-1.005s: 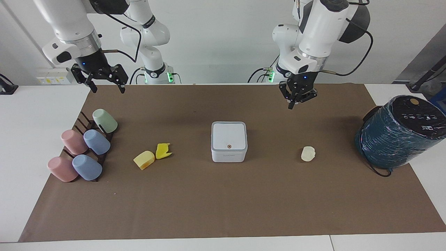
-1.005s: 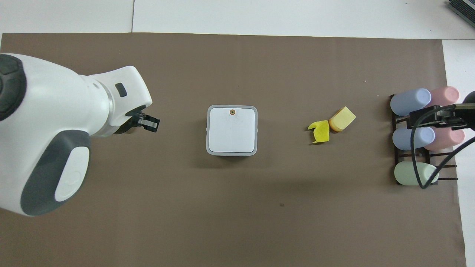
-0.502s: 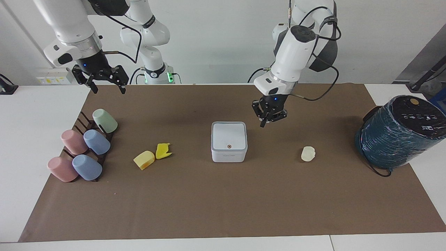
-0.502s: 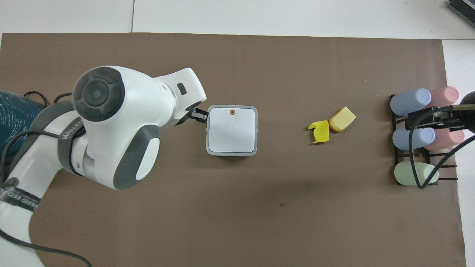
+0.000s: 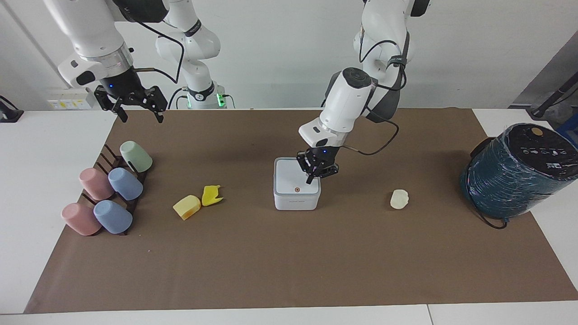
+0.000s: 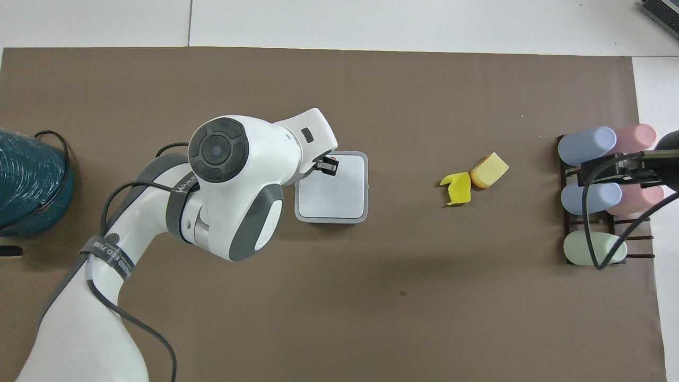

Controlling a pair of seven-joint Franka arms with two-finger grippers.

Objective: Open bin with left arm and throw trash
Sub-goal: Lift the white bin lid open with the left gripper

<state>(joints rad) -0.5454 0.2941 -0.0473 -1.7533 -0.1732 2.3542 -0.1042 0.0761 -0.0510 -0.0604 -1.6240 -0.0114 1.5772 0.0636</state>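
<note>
So we're at the lid-opening step. Going across the facing view from its left edge: the right tool (image 5: 135,108) hangs over the desk (image 5: 289,271) edge near the rack of pastel cups (image 5: 108,194), fingers spread wide, holding nothing; that arm is just waiting. Next come the pale yellow wedge (image 5: 187,206) and the bright yellow scrap (image 5: 211,195), touching each other on the brown mat toward the right arm's end.

In the middle sits the bin (image 5: 296,189), lid down. The left tool (image 5: 314,174) is over the lid, fingertips pinched together and empty, pointing down at a slant. From overhead its tip covers the lid edge where the orange button (image 5: 296,189) lives, but in the facing view the tip looks a bit off the button and I can't tell if it's touching the lid yet. The cream-white lump (image 5: 399,199) lies between the bin and the big teal cylinder (image 5: 519,174).

Next move, I'd guess: bring that closed tip squarely onto the button and press, small target so it needs careful aim.

Versus a second ago: the left arm has swung in from the teal cylinder's side and dropped to the bin. Nothing else has moved.
</note>
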